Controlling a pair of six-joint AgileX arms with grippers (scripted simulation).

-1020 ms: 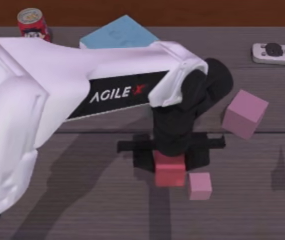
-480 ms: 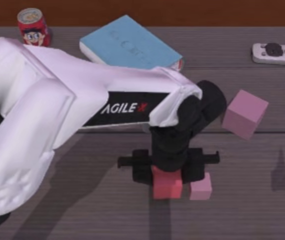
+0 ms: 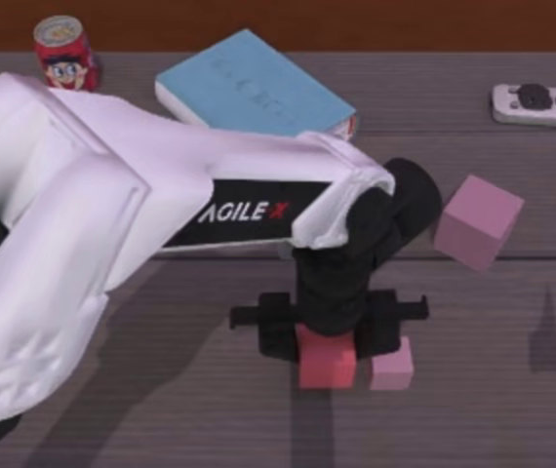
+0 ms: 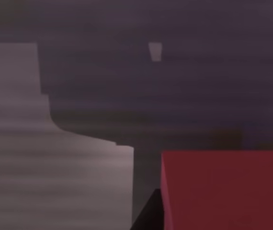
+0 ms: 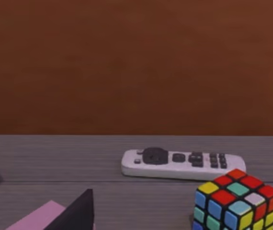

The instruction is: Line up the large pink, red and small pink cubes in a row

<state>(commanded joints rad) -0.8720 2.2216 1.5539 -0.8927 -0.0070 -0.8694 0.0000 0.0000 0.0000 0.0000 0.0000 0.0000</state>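
Red cube [image 3: 326,362] sits under our left hand [image 3: 329,336], clamped on it from above, touching the small pink cube [image 3: 392,364] on its right; the large pink cube [image 3: 477,221] lies well apart, up-right. Left wrist view: red fills one corner. Right wrist view: our right hand's dark finger shows at the lower left.

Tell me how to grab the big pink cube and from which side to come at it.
Come straight down from above and close the gripper on two opposite flat side faces of the big pink cube. It sits turned askew on the table, so rotate the gripper to match its faces. It stands apart from the red cube and small pink cube, so nothing crowds it.
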